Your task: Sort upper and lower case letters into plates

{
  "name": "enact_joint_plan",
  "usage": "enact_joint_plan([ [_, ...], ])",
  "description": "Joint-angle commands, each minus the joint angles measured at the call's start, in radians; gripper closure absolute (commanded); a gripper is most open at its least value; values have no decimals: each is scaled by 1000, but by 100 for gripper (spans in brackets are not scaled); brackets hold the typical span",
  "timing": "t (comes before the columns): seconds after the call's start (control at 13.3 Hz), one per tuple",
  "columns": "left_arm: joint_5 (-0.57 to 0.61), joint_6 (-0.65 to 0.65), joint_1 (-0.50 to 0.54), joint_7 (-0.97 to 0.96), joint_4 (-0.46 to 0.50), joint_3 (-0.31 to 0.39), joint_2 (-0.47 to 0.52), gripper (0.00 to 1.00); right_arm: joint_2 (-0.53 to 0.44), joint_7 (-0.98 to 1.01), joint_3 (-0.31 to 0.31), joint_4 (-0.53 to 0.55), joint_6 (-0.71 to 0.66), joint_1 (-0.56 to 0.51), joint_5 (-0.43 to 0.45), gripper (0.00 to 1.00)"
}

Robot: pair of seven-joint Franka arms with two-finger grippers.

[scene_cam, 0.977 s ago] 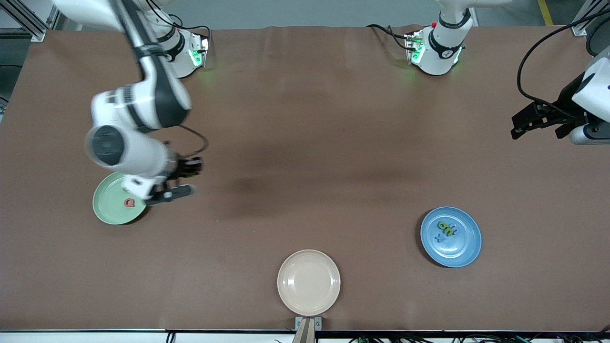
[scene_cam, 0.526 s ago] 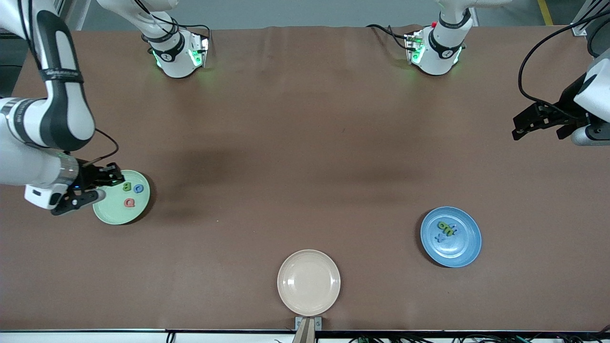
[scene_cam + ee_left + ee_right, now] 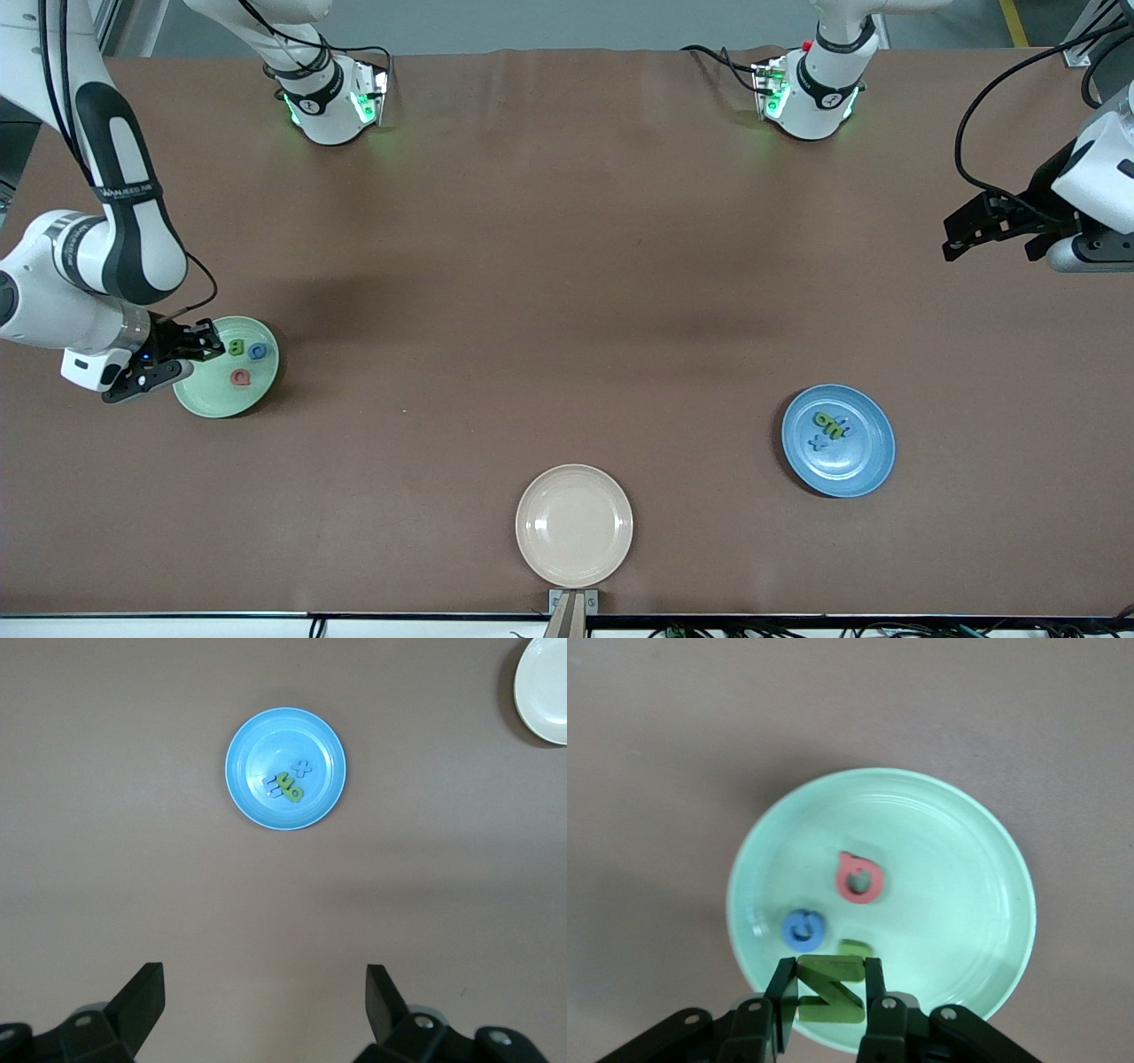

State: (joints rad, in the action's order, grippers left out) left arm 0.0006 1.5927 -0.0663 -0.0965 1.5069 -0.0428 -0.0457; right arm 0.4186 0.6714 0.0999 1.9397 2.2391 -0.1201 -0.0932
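Right tool (image 3: 830, 997) is pinching a green Z letter (image 3: 829, 989) over the mint plate (image 3: 202, 403), near the right arm's end of the desk. Left tool (image 3: 264, 1005) is waiting, spread, away from the blue plate (image 3: 244, 797).

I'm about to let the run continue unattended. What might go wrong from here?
The right gripper holds a green letter over the mint plate's rim, not its middle; released here, it may fall outside. It could also land on the green letter already there. The left gripper waits open, away from the blue plate.
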Motion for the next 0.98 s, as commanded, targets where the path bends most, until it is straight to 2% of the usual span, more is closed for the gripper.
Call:
enact_joint_plan([
  [0.0,-19,-2,-4,1,-19,0,-8,0,37,51,-20,8,60,-50,15,85],
  [0.23,-63,-2,-3,-6,-24,-12,-5,0,81,65,-22,10,108,-72,17,83],
  [0.68,-59,-16,3,9,-22,-12,-5,0,109,63,-22,34,160,-85,17,78],
  [0.75,-59,-16,6,6,-24,-12,-6,0,109,63,-22,50,184,-81,17,71],
  [0.83,-62,-17,7,-5,-18,-12,-8,0,108,62,-22,50,178,-79,17,43],
  [0.9,-53,-17,-1,0,-17,-12,-16,0,95,53,-22,50,169,-76,17,28],
])
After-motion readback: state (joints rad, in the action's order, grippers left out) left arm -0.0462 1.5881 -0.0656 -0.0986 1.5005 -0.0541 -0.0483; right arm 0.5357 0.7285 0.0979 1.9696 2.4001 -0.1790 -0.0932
